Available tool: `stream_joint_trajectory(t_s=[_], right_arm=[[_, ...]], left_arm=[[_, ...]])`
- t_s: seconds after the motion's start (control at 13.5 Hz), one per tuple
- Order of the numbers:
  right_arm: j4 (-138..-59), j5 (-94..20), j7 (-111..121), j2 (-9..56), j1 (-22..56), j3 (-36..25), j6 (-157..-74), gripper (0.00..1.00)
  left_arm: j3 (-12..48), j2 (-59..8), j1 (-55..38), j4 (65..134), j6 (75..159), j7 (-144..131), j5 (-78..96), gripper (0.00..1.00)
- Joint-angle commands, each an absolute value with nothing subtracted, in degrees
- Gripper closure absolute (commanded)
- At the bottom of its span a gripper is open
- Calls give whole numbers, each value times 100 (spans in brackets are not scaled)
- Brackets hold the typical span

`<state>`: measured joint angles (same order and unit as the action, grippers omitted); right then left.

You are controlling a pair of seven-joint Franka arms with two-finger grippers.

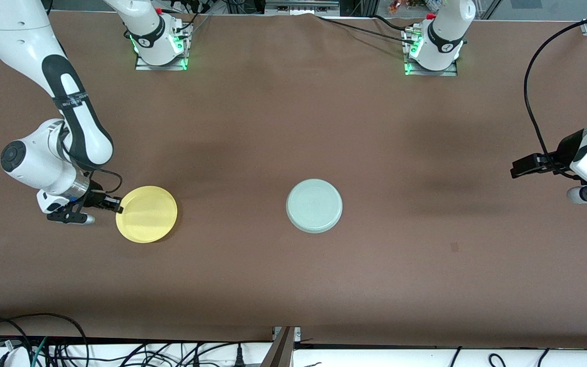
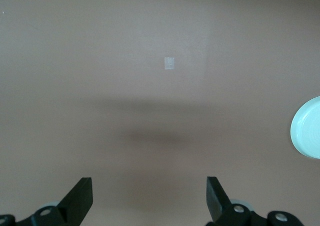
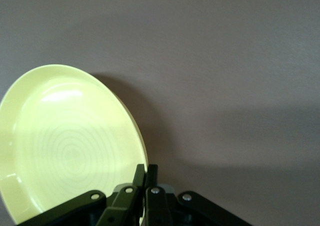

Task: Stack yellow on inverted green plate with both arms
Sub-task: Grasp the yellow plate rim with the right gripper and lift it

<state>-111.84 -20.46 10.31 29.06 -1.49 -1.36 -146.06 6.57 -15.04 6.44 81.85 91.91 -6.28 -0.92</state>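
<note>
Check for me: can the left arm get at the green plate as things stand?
Probably yes. The green plate lies alone mid-table with bare table toward the left gripper, which hangs open over its end; the right gripper is shut on the yellow plate.

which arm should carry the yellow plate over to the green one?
Right. The right gripper already has its jaws shut on the rim of the yellow plate. The left gripper waits with jaws open over bare table at the left arm's end, apart from the green plate.
</note>
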Motion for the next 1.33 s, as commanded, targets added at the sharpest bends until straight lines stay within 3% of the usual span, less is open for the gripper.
stream_joint_trajectory(t_s=[0.0,0.22,0.59,0.96,1.26], right_arm=[[-10795,-2180,-57,2654,-158,350,-14020,100],[-10179,-2180,-1366,2724,112,746,-13615,100],[-9476,-1461,-4065,3250,1816,721,-13746,100],[-8974,-134,-6175,4059,3153,694,-14360,100],[-8982,114,-6917,4446,3734,467,-15090,100]], left_arm=[[642,-1635,615,7980,9158,-519,-26,0],[642,-1644,615,7980,9149,-510,-35,0],[703,-1635,606,7972,9149,-510,-114,0],[712,-1635,598,7954,9149,-519,-97,0],[721,-1635,598,7954,9158,-519,-88,0]])
